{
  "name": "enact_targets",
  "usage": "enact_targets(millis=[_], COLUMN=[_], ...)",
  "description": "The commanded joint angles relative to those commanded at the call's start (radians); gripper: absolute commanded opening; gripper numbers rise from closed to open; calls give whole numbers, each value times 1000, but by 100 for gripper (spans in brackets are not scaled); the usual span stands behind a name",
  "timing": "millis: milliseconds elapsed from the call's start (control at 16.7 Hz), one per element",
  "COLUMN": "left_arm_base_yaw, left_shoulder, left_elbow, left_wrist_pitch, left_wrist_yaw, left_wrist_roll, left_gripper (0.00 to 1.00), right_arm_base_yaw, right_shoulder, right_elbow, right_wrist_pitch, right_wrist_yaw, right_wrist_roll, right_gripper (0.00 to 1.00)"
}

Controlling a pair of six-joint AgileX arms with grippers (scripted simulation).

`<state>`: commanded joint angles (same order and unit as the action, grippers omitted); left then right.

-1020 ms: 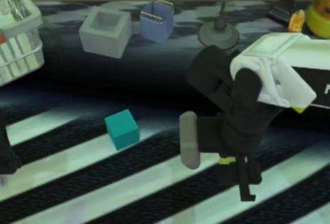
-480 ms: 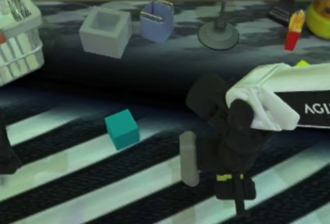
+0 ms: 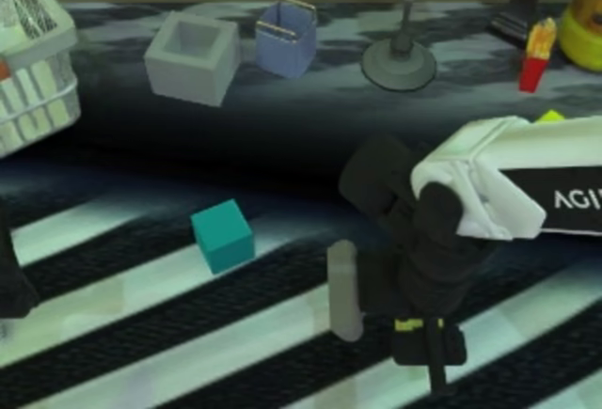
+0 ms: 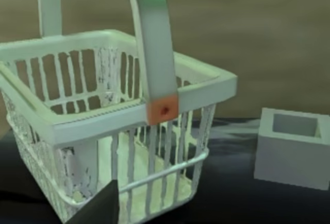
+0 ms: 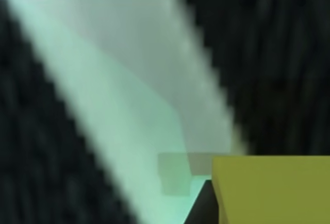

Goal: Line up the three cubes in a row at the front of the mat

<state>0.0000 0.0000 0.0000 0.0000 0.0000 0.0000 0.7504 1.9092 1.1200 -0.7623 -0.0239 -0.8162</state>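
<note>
The teal cube [image 3: 223, 235] sits on the striped mat [image 3: 188, 334], left of centre. My right gripper [image 3: 428, 338] is low over the mat's front right part, shut on a lime-yellow cube [image 3: 419, 324], of which only a thin strip shows from above. In the right wrist view that cube [image 5: 273, 190] fills the near corner above a mint stripe, with a small faint square of shadow on the mat beyond it. Another lime-yellow corner [image 3: 550, 116] peeks out behind the right arm. My left gripper [image 3: 11, 282] is parked at the mat's left edge, open.
Along the back on the dark mottled cloth stand a white wire basket [image 3: 28, 70], a hollow grey box [image 3: 193, 56], a blue basket [image 3: 285, 38], a lamp base [image 3: 400, 61], a red fries carton [image 3: 534, 56] and a yellow bottle [image 3: 583, 33].
My right arm has swung forward and lowered the gripper with the lime-yellow cube toward the mat's front, uncovering the fries carton. In the last half second it hardly moved. The teal cube stayed put.
</note>
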Motion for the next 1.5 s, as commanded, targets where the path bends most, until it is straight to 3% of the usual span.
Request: enact_targets(millis=[360, 420, 1020, 1500], left_arm_base_yaw=[0, 0, 0, 0], left_shoulder=[0, 0, 0, 0], left_elbow=[0, 0, 0, 0], left_wrist_pitch=[0, 0, 0, 0], left_wrist_yaw=[0, 0, 0, 0], left_wrist_roll=[0, 0, 0, 0], left_gripper=[100, 100, 100, 100], right_arm_base_yaw=[0, 0, 2, 1], right_shoulder=[0, 0, -7, -113], right_elbow=[0, 0, 14, 154], right_wrist_pitch=[0, 0, -17, -267], right_wrist_yaw=[0, 0, 0, -1], right_wrist_roll=[0, 0, -4, -9], right_gripper=[98, 100, 100, 100])
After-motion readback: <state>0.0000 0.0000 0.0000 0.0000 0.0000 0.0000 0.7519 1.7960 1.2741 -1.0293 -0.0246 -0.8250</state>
